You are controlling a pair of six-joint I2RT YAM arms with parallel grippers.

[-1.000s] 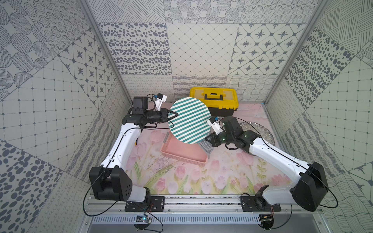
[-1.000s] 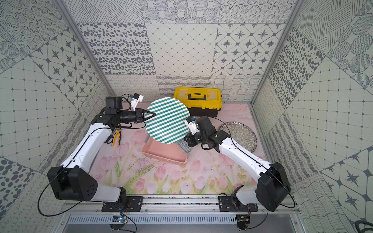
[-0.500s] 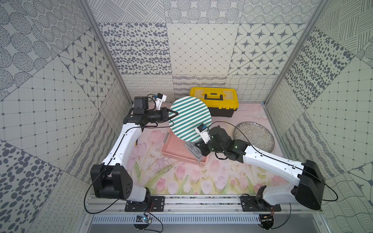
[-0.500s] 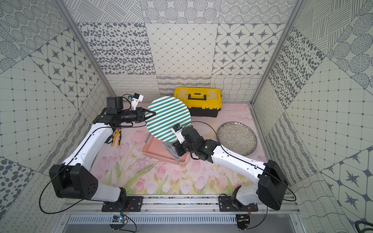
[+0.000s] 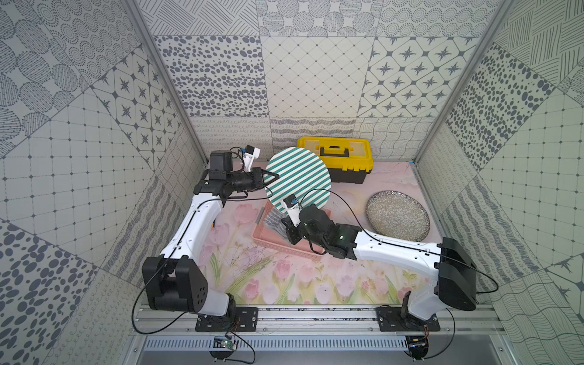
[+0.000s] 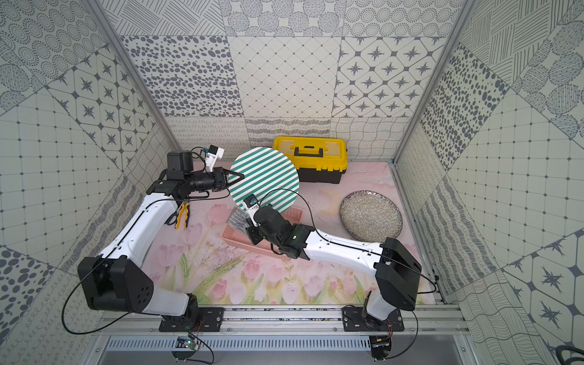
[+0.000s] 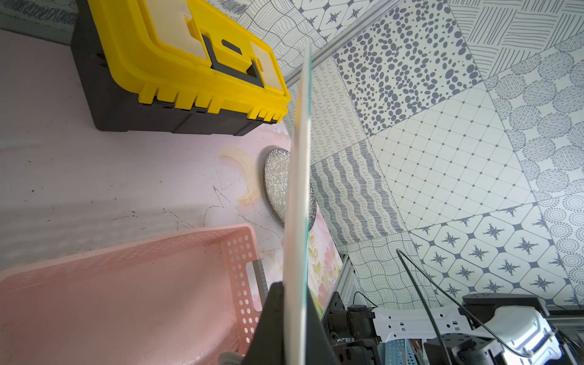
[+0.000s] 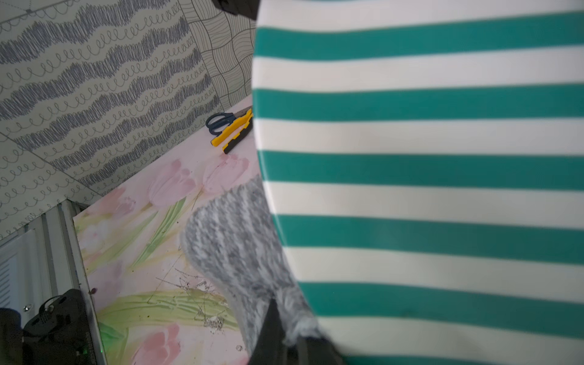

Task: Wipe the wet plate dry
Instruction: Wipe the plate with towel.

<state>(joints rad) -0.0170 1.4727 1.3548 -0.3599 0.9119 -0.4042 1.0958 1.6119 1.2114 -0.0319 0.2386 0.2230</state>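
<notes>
A round plate with green and white stripes (image 5: 298, 180) (image 6: 264, 177) is held up tilted above a pink basket. My left gripper (image 5: 268, 177) (image 7: 294, 290) is shut on its left rim, seen edge-on in the left wrist view. My right gripper (image 5: 290, 235) (image 8: 284, 319) is shut on a grey mottled cloth (image 5: 272, 221) (image 8: 234, 240). It sits just below the plate's near rim. In the right wrist view the plate (image 8: 410, 158) fills most of the picture and covers part of the cloth, which lies along its rim.
The pink basket (image 5: 275, 245) stands on the flowered mat under the plate. A yellow and black toolbox (image 5: 336, 158) is at the back. A speckled grey plate (image 5: 397, 215) lies at the right. Yellow pliers (image 6: 182, 215) and scissors lie by the left wall.
My right arm has swung the cloth from the plate's right side leftward, to below its near rim. The left arm and the plate have stayed put.
</notes>
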